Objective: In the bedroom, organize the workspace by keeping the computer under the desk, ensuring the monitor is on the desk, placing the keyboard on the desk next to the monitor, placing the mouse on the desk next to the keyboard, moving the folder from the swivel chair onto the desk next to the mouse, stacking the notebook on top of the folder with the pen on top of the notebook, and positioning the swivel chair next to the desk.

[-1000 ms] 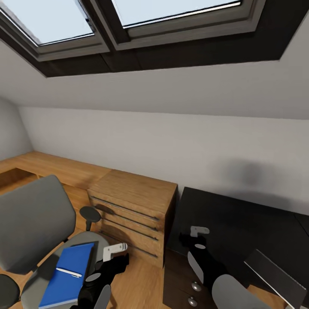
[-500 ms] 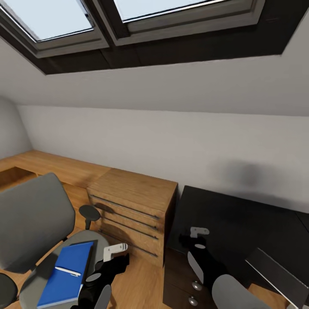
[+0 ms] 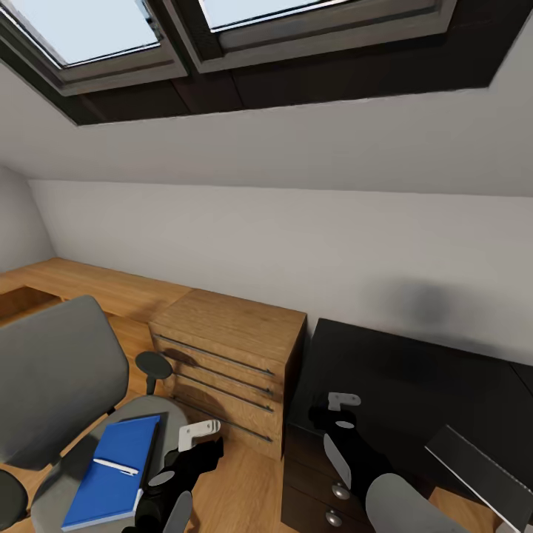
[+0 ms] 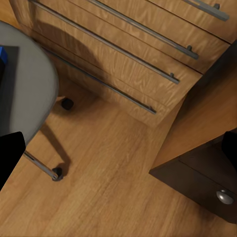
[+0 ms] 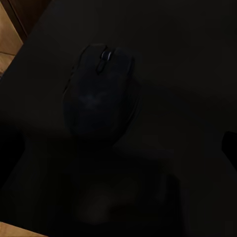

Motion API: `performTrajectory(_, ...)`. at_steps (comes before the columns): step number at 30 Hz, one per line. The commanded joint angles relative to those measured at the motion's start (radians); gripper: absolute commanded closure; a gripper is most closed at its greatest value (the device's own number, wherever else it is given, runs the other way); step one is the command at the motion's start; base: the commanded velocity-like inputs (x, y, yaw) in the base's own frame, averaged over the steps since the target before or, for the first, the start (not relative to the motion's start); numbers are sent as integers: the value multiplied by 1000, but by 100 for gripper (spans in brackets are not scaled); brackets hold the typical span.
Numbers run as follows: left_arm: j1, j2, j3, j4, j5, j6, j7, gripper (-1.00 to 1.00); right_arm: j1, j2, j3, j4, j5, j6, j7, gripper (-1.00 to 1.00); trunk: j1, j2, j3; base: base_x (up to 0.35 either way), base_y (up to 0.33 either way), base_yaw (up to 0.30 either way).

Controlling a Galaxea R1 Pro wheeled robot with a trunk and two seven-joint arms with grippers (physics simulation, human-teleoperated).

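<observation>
The grey swivel chair (image 3: pixel 59 377) stands at the lower left, with the blue folder (image 3: pixel 111 481) flat on its seat and a white pen (image 3: pixel 117 467) lying on the folder. My left gripper (image 3: pixel 200 433) hangs open beside the seat's right edge, over the wood floor (image 4: pixel 118 150). The glossy black desk (image 3: pixel 414 385) is at the right. Over its near left corner my right gripper (image 3: pixel 342 401) is open, and a black mouse (image 5: pixel 98 94) lies on the desk below it, untouched. A flat dark slab with a pale edge (image 3: pixel 481 474) juts in at the lower right; what it is stays unclear.
A low light-wood cabinet (image 3: pixel 229 355) with long drawer handles stands between chair and desk. Dark desk drawers (image 3: pixel 314 474) with round knobs face me. A chair caster (image 4: pixel 58 173) rests on the floor. A sloped wall with skylights (image 3: pixel 96 37) rises behind.
The whole picture has shifted slightly, so the camera moved a little. Both arms, the chair and the folder hold their places.
</observation>
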Motion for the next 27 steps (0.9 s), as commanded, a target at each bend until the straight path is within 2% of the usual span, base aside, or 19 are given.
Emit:
performTrajectory(1,-1,0,-1,-1,11,2,9,-100,0,0,5,-2,-8,6,-6,-100,0,-1,-1,0,0,0)
performTrajectory(5,-1,1,0,5,14,2,8,-100,0,0,5,-2,-7,6,-6,-100,0,-1,-1,8,0,0)
performTrajectory(21,-1,1,-1,34,15,2,3,-100,-1,0,4,-2,-6,6,-7,-100,0,-1,-1,135,0,0)
performTrajectory(27,-1,1,-1,33,16,2,4,-100,-1,0,4,-2,-6,7,-6,-100,0,-1,-1,28,0,0)
